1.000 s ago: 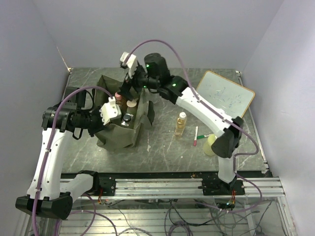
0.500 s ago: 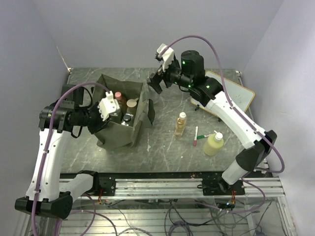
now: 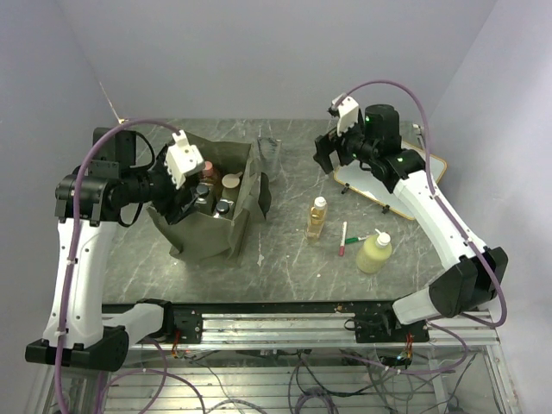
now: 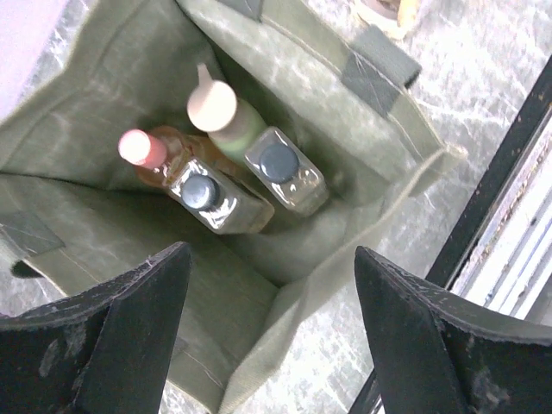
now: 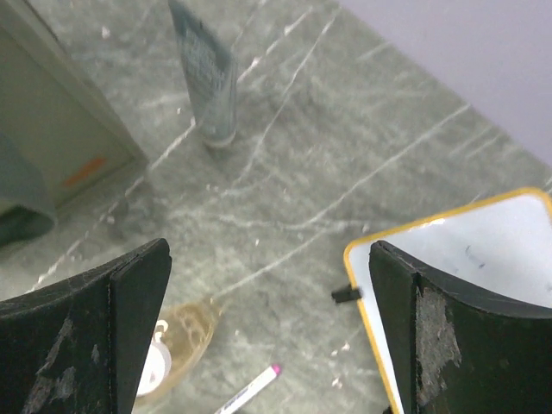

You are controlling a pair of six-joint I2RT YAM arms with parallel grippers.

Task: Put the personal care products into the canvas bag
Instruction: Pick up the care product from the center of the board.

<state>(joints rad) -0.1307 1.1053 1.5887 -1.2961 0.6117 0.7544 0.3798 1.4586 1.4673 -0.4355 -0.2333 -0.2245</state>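
The olive canvas bag (image 3: 200, 233) stands open at the left of the table. Inside it, the left wrist view shows a pink-capped orange bottle (image 4: 141, 148), a beige-capped green bottle (image 4: 212, 105) and two clear dark-capped bottles (image 4: 200, 193) (image 4: 279, 162). My left gripper (image 3: 177, 200) (image 4: 272, 336) hovers open over the bag's near-left rim, holding nothing. An amber bottle (image 3: 317, 217) (image 5: 177, 341), a pale yellow bottle (image 3: 374, 252) and an upright tube (image 3: 271, 149) (image 5: 205, 69) stand on the table. My right gripper (image 3: 328, 159) (image 5: 272, 328) is open and empty, high above the table between tube and whiteboard.
A white whiteboard (image 3: 412, 177) (image 5: 483, 259) with a yellow-wood frame lies at the back right, partly under my right arm. Marker pens (image 3: 343, 238) (image 5: 246, 395) lie between the two table bottles. Grey walls close in the back and both sides.
My left gripper has opened and risen off the bag's left rim. My right arm has swung right, away from above the bag to the whiteboard's side, uncovering the pale yellow bottle.
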